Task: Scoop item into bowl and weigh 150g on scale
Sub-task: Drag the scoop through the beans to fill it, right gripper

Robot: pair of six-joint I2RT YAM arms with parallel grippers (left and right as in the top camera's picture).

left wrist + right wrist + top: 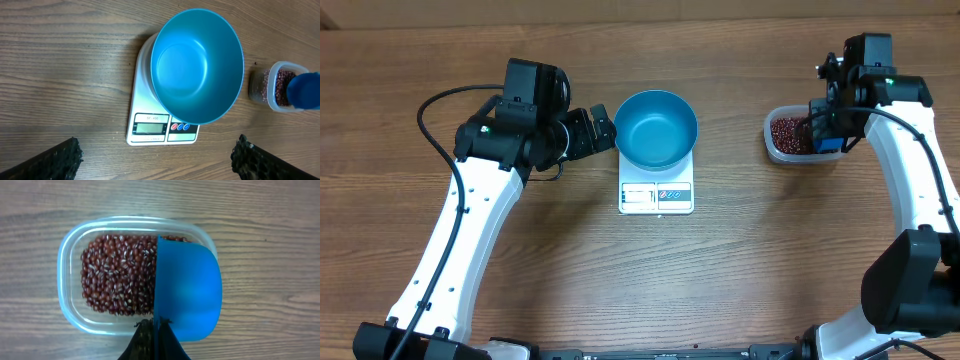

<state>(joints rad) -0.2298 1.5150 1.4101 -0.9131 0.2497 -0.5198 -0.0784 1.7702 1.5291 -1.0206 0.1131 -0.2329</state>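
Right claw [154, 330] tight on blue scoop [189, 290] over beans [117, 277]; left claw [157, 159] wide.

Brown wooden table [740, 280]: matt, visible grain. Round deep blue bowl [197, 65]: smooth, plastic-looking, soft sheen. Small white oblong scale [160, 131]: smooth glossy plastic. Clear rounded-rectangle plastic tub [67, 280]: shiny. Small dark red-brown beans [120, 275]: glossy skins. Blue rounded plastic scoop [190, 290]: smooth, matt. Left gripper [156, 150] pads [60, 157]: black, rough honeycomb texture.
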